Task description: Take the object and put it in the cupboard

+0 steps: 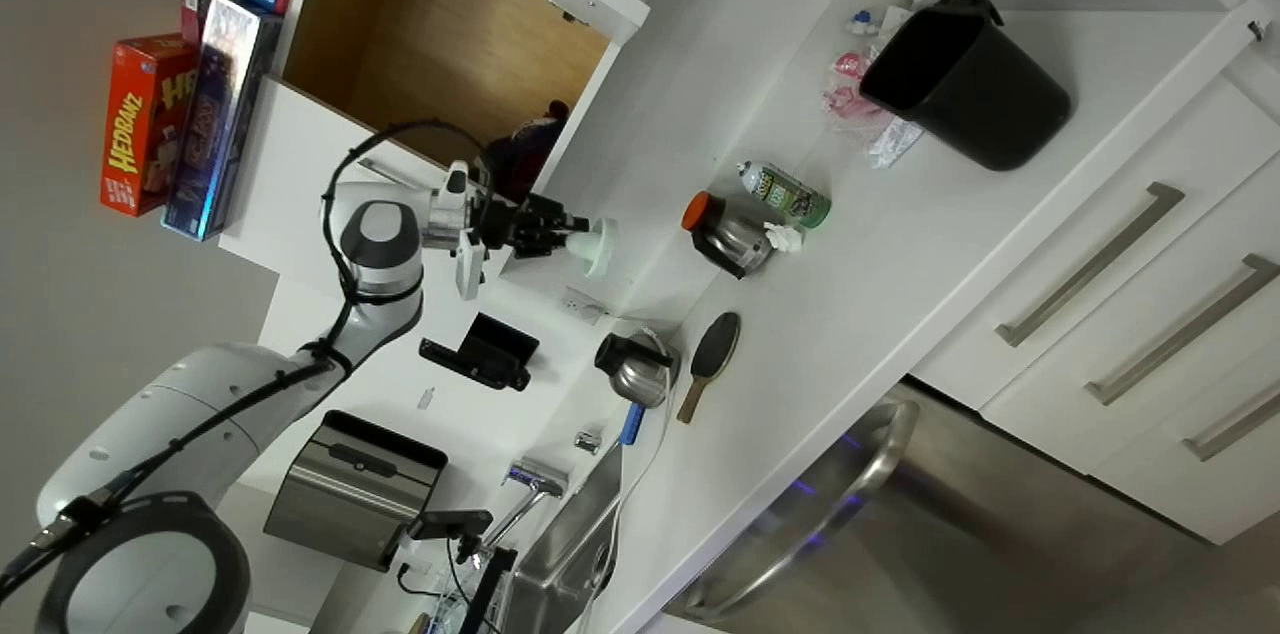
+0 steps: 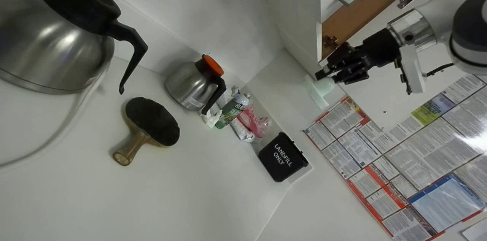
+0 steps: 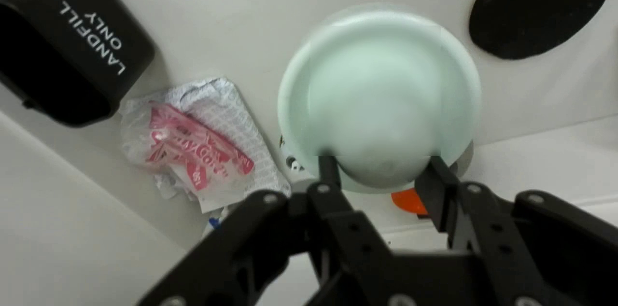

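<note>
The object is a pale whitish-green cup-like item with a wide round rim; it shows in both exterior views and in the wrist view. My gripper is shut on its narrow end, one finger on each side, with the wide rim facing away. The gripper also shows in both exterior views, holding the object in the air above the counter. The white cupboard stands open with its brown interior showing, beside the gripper. The cupboard's brown inside also shows in an exterior view.
A cupboard door with a handle stands open close to the arm. A dark item lies inside the cupboard. Below are an orange-topped metal pot, a spray can, a paddle and a black bin. Game boxes stand on top.
</note>
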